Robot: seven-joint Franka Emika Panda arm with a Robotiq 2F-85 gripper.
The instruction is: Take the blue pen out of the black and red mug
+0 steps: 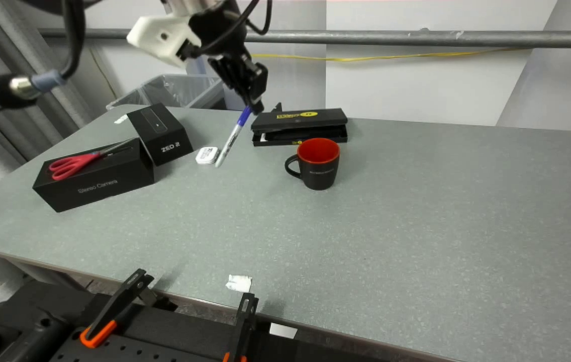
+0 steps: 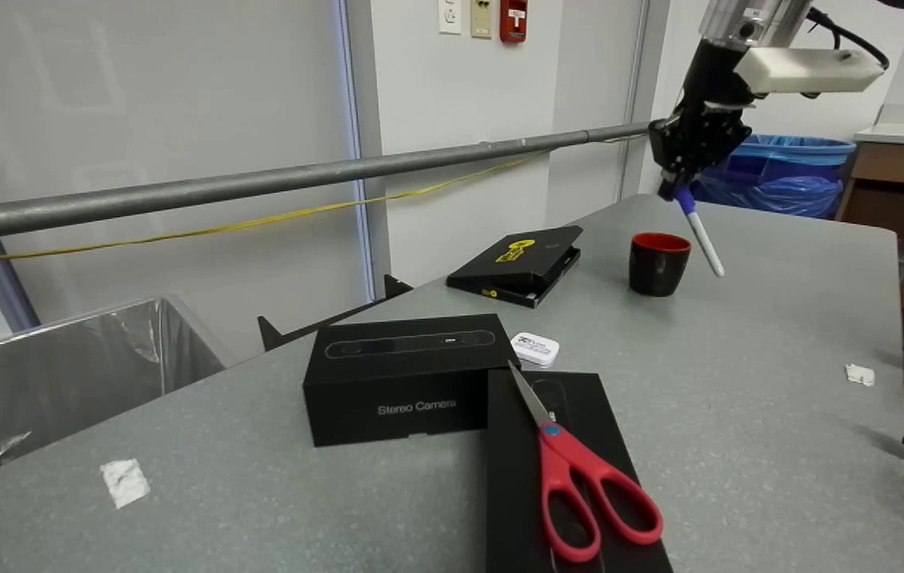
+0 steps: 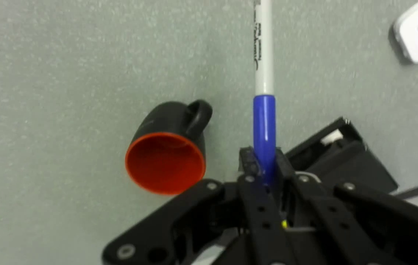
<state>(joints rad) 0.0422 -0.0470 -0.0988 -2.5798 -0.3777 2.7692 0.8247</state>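
The blue pen [image 3: 264, 88] is in the air above the bench [image 1: 441, 226], out of the black and red mug [image 1: 318, 173] and apart from it. It hangs at a slant, blue end up, its white barrel with dark lettering pointing down. The fingers [image 3: 248, 163] pinch that blue end between them. The mug stands upright, nearer the wall-side edge of the bench than the edge that carries the clamps [image 1: 114, 307], its handle turned toward the end by the plastic-lined bin [image 2: 189, 342]. Close to it, along the wall-side edge, lies a flat black box [image 2: 514, 267] with yellow print, its lid partly raised. Toward that same end, a small white case [image 2: 535, 348] sits just beside a black ZED 2 box [image 1: 161, 134]. A second black box [image 1: 97, 177] stands at an angle to that one, and red-handled scissors [image 2: 570, 455] lie on top of it. One white scrap [image 2: 125, 482] is near the corner by the bin; another scrap [image 1: 239, 283] lies close to the clamp-side edge.
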